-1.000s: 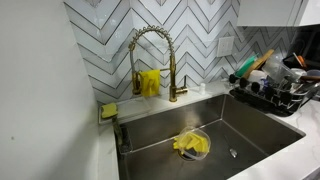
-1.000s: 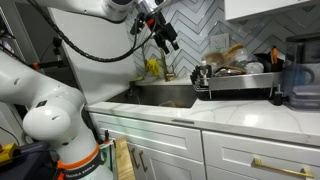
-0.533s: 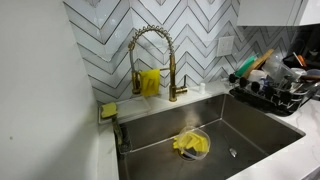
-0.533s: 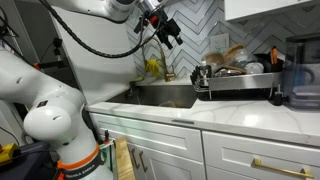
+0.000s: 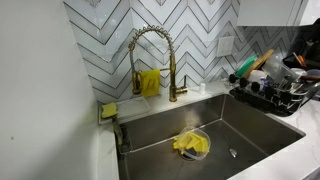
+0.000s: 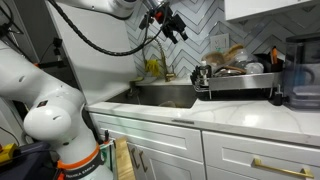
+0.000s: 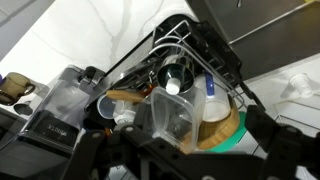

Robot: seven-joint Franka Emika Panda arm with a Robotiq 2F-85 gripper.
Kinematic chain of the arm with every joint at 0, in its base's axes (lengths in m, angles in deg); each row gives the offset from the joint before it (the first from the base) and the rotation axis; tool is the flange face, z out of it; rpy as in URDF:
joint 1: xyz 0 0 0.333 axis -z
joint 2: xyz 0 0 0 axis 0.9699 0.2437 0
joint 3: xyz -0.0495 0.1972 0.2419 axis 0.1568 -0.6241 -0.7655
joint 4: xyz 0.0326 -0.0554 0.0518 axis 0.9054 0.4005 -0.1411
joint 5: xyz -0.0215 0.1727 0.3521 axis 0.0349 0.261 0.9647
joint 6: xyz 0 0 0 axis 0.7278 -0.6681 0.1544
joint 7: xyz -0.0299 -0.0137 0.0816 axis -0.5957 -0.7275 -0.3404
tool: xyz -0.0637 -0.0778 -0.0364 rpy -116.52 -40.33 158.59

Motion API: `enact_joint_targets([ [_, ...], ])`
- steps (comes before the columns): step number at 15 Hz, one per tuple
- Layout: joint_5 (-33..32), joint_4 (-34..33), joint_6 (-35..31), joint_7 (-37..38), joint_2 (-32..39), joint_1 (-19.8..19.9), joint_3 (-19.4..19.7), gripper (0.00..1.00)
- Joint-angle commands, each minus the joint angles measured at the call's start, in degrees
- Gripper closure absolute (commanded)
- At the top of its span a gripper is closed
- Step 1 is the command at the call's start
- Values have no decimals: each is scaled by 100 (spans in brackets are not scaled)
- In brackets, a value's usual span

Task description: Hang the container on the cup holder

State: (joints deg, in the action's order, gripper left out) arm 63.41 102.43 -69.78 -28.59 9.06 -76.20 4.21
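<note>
The container (image 7: 172, 118) is clear, translucent plastic, squarish with soft corners, and what lies behind it shows dimly through its walls. In the wrist view it sits straight ahead of the pincer (image 6: 172, 22), centred before the jaws and slightly tilted. The pincer is open and does not grip it. Past the container, farther from the pincer, rises the black wire cup holder (image 7: 188, 45).

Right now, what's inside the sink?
A clear bowl holding a crumpled yellow cloth lies on the sink floor, over the drain. Whatever is under the cloth is covered. The basin's near edge is partly out of frame.
</note>
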Motion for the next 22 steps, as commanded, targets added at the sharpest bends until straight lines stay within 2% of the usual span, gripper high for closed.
enact_joint_targets([
  [1,353,-798,-217,29,857,-115,178,0],
  [4,691,-1362,-129,35,1512,-190,215,0],
  [9,719,-1915,-171,-37,2344,-165,270,0],
  [15,1781,-2000,-284,-816,2808,-148,521,0],
  [16,1998,-1989,-331,-997,2845,-138,563,3],
  [19,2649,-1980,-358,-1618,2970,-134,645,0],
  [20,2802,-1982,-351,-1780,3006,-131,658,6],
  [21,2930,-1990,-315,-1904,3041,-124,666,20],
  [22,3015,-1988,-314,-2020,3076,-112,673,26],
])
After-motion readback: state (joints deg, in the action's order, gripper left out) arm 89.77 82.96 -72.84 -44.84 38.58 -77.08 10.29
